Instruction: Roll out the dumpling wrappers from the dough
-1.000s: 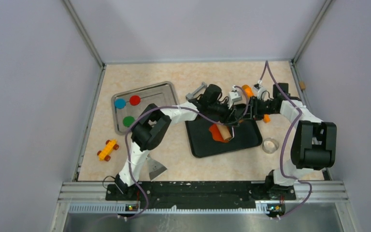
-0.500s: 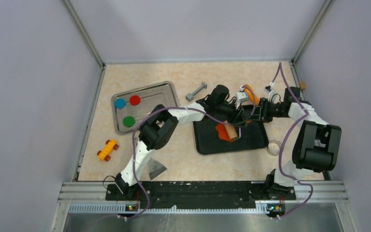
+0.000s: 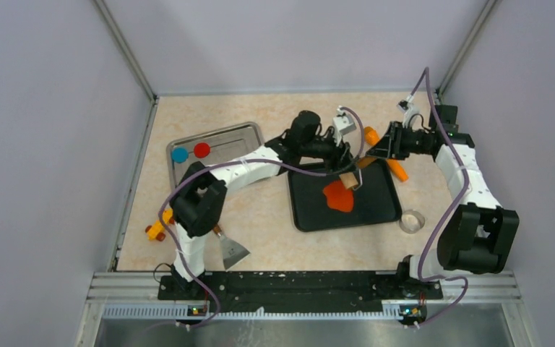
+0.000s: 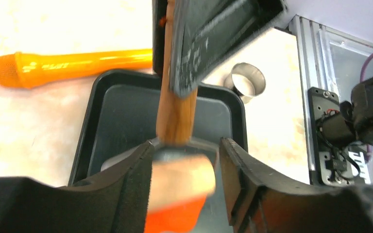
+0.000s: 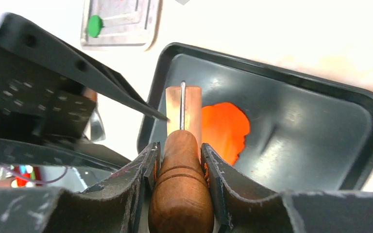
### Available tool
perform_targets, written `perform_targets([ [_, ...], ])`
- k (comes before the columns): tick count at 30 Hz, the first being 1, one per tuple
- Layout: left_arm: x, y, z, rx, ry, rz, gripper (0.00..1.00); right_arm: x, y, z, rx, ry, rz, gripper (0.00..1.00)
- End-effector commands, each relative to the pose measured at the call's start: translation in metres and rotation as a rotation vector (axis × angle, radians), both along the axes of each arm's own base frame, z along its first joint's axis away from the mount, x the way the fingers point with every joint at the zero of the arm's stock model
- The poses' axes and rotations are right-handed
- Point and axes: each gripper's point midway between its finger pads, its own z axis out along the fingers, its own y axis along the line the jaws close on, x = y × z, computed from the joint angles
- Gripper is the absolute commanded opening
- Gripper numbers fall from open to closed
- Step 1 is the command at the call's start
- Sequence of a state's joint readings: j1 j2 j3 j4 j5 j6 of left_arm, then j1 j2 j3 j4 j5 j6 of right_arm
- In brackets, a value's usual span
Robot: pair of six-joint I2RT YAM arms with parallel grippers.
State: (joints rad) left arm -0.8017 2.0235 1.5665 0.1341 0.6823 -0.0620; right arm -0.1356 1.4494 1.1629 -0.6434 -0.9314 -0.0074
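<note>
Dough (image 3: pixel 340 196) sits flattened mid black tray (image 3: pixel 376 213), uncovered now: my left claw (image 4: pixel 184 162) and right claw (image 5: pixel 179 149), the right still clamped on the rolling pin (image 3: pixel 348 180), the left now letting go, just lifted it up off the dough. Next my right claw takes the pin aside, I reckon.

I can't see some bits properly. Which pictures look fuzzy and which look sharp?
Left wrist view: the near end of the roller and the orange dough are fuzzy, probably too close to the lens, while the metal ring farther off is sharp. Right wrist view: the wooden handle and black tray look sharp. Top view: sharp everywhere.
</note>
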Motion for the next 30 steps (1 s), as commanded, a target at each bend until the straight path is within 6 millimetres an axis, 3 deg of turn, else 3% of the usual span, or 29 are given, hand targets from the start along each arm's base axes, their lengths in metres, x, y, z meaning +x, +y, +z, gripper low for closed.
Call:
perform_targets([
  [1, 0.001, 0.049, 0.025, 0.028, -0.042, 0.051, 0.57, -0.002, -0.019, 0.012, -0.1, -0.051, -0.057, 0.0],
  [3, 0.002, 0.071, 0.033, 0.038, -0.076, 0.059, 0.59, -0.009, -0.024, 0.01, -0.121, -0.049, -0.063, 0.0],
  [5, 0.005, 0.091, 0.026, 0.083, -0.075, 0.075, 0.61, -0.015, -0.027, 0.01, -0.133, -0.058, -0.079, 0.0],
  [6, 0.009, 0.1, 0.02, 0.111, -0.071, 0.09, 0.68, -0.019, -0.029, 0.012, -0.14, -0.064, -0.085, 0.0],
  [9, 0.023, 0.109, -0.005, 0.24, -0.067, 0.096, 0.7, -0.031, -0.032, 0.016, -0.173, -0.07, -0.101, 0.0],
  [10, 0.025, 0.111, -0.021, 0.305, -0.03, 0.093, 0.79, -0.034, -0.035, 0.018, -0.183, -0.072, -0.113, 0.0],
  [11, 0.031, 0.111, -0.034, 0.353, 0.0, 0.104, 0.79, -0.037, -0.037, 0.02, -0.187, -0.073, -0.123, 0.0],
  [14, 0.052, 0.104, -0.058, 0.431, 0.013, 0.117, 0.75, -0.049, -0.043, 0.023, -0.207, -0.062, -0.159, 0.0],
  [19, 0.075, 0.091, -0.102, 0.524, -0.056, 0.079, 0.61, -0.061, -0.052, 0.026, -0.227, -0.036, -0.202, 0.0],
  [25, 0.099, 0.085, -0.133, 0.586, -0.067, 0.123, 0.53, -0.065, -0.053, 0.034, -0.219, -0.039, -0.217, 0.0],
  [30, 0.099, 0.096, -0.148, 0.63, -0.059, 0.146, 0.39, -0.067, -0.052, 0.033, -0.208, -0.033, -0.22, 0.0],
])
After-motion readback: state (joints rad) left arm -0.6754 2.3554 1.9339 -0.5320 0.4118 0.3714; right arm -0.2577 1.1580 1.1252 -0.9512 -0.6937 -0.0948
